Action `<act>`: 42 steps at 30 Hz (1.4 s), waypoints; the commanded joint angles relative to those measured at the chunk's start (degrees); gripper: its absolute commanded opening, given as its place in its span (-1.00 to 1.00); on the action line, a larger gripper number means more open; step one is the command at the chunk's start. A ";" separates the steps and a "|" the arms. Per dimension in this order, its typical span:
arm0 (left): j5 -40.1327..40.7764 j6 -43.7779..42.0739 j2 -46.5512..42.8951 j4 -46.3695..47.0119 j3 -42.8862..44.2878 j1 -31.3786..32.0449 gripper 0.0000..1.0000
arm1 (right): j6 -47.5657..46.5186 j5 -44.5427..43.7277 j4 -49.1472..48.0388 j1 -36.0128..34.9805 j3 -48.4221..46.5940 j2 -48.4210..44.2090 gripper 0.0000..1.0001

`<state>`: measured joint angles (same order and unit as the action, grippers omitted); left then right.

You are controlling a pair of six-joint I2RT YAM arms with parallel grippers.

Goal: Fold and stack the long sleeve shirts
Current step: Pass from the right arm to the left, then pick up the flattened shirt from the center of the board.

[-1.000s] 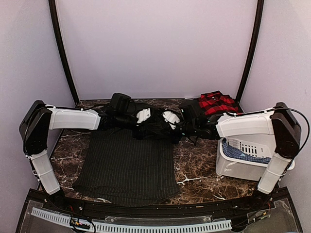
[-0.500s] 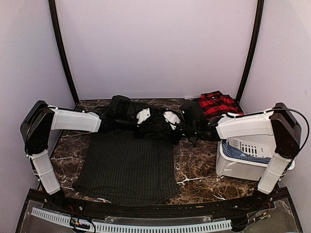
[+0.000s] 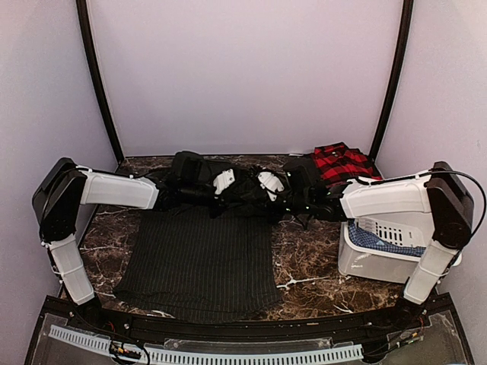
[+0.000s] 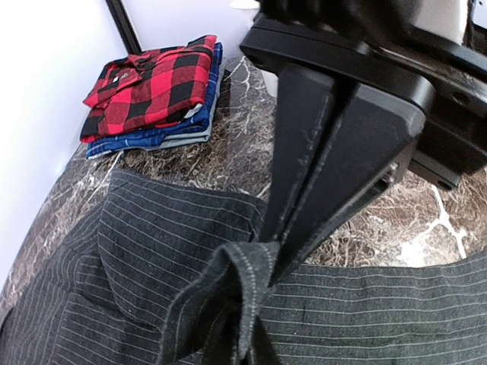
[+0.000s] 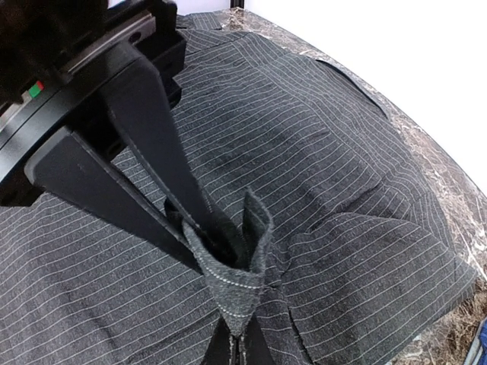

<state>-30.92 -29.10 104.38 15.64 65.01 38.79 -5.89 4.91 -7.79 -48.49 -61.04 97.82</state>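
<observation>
Pinching a raised fold of the charcoal pinstriped shirt (image 4: 144, 228), the left gripper (image 4: 268, 252) has its fingers pressed together on the cloth. The right gripper (image 5: 211, 247) nips another fold likewise. Beneath both fingertips the shirt spreads over the marble table (image 4: 221, 156). The red-and-black plaid shirt (image 4: 148, 80) lies folded beyond the left fingers (well apart).

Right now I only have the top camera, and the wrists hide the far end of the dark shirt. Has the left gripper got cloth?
Observer: Yes, the left gripper is shut on a bunched fold of the pinstriped shirt.
Operator: And the right?
Observer: The right gripper is shut too, pinching a stitched edge of that shirt.
Operator: What's under the red plaid shirt?
Observer: A folded blue plaid garment, with a pale layer beneath it.
</observation>
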 commanded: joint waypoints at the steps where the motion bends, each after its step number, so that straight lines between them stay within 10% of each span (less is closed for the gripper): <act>1: -1.37 3.00 -0.48 1.56 -2.01 0.28 -1.00 | 1.24 -0.97 -3.17 -0.60 -1.28 -1.43 -1.00; 13: 12.35 20.68 -7.69 11.56 -5.37 -2.84 -1.00 | 7.23 -12.44 0.91 1.27 -2.63 -7.03 0.13; 28: 33.13 46.16 -10.81 -6.89 7.20 -11.35 -1.00 | 17.05 -11.58 12.62 2.87 -2.86 -9.82 0.17; 42: 38.98 50.76 -15.59 -15.11 10.83 -15.46 -1.00 | 29.19 -0.66 26.09 -0.74 5.07 -11.00 0.07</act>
<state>6.55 21.06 92.92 3.07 74.00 23.44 17.82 -0.34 12.80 -46.85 -59.33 89.34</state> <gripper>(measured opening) 0.006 0.545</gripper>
